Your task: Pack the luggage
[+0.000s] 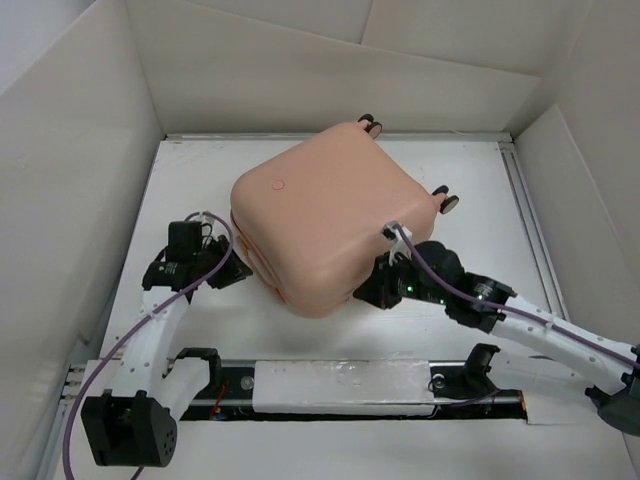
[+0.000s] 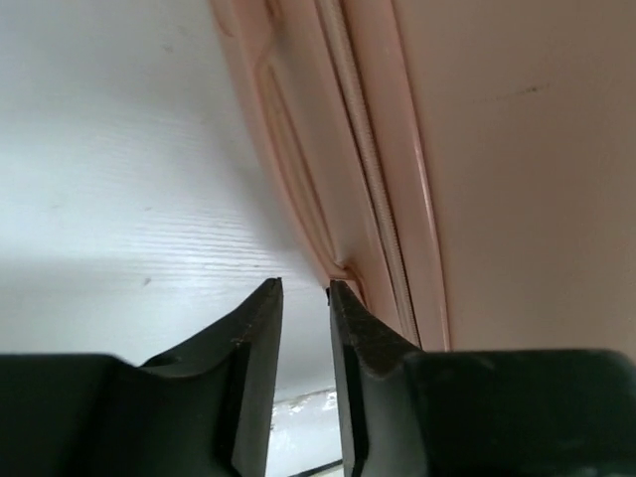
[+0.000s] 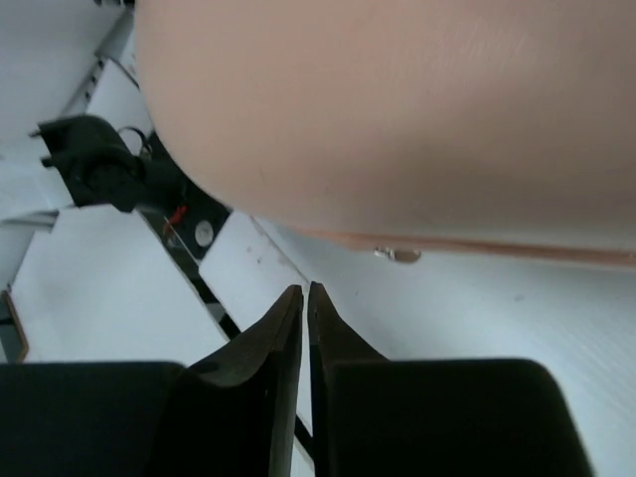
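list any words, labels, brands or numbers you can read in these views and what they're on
No text can be read in any view.
The luggage has a small round mark on its shell, too small to tell whether it holds letters.
The table shows no print.

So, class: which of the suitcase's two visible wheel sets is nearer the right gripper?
The wheels at the luggage's right corner, just beyond the right gripper; the other wheels sit at its far edge.
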Robot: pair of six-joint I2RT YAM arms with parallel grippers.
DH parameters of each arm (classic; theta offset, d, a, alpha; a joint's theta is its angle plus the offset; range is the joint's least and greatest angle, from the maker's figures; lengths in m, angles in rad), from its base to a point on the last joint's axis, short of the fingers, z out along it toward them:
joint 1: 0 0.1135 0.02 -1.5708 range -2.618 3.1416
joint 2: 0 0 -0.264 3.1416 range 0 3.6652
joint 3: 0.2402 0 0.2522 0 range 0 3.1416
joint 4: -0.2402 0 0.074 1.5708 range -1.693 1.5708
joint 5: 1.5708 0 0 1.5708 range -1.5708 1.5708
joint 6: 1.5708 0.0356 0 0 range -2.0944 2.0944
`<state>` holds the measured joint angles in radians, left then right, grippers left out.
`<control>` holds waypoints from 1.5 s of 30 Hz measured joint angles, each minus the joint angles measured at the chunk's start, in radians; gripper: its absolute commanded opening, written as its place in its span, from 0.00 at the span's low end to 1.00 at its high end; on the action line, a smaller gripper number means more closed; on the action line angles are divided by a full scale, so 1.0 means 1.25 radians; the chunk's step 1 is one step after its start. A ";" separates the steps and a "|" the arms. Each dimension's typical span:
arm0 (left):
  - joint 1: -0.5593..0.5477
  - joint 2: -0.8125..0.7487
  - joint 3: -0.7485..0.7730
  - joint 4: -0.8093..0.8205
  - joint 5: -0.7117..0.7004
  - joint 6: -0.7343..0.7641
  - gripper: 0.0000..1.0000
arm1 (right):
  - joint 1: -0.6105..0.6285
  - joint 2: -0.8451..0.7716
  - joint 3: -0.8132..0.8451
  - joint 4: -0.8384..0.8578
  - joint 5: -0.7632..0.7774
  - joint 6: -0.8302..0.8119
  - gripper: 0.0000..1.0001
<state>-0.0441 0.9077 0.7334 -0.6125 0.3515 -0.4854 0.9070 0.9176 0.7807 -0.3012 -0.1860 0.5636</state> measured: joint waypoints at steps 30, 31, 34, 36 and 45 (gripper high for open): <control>0.005 -0.075 -0.291 0.360 0.231 -0.201 0.28 | 0.109 -0.066 -0.492 0.545 0.247 0.069 0.57; 0.005 -0.085 -0.306 0.377 0.229 -0.206 0.27 | 0.109 -0.058 -0.508 0.582 0.253 0.064 0.57; 0.005 -0.092 -0.352 0.422 0.217 -0.217 0.25 | 0.115 0.001 -0.529 0.683 0.287 0.043 0.57; 0.005 -0.074 -0.368 0.456 0.222 -0.229 0.25 | 0.119 0.058 -0.530 0.755 0.309 0.023 0.57; 0.007 0.003 -0.419 0.629 0.217 -0.237 0.36 | 0.185 0.292 -0.497 0.956 0.394 -0.027 0.55</control>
<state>-0.0349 0.9112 0.2100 0.1738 0.6224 -0.7822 1.1381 1.2831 0.1596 0.8932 0.3065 0.5304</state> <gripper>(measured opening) 0.399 0.559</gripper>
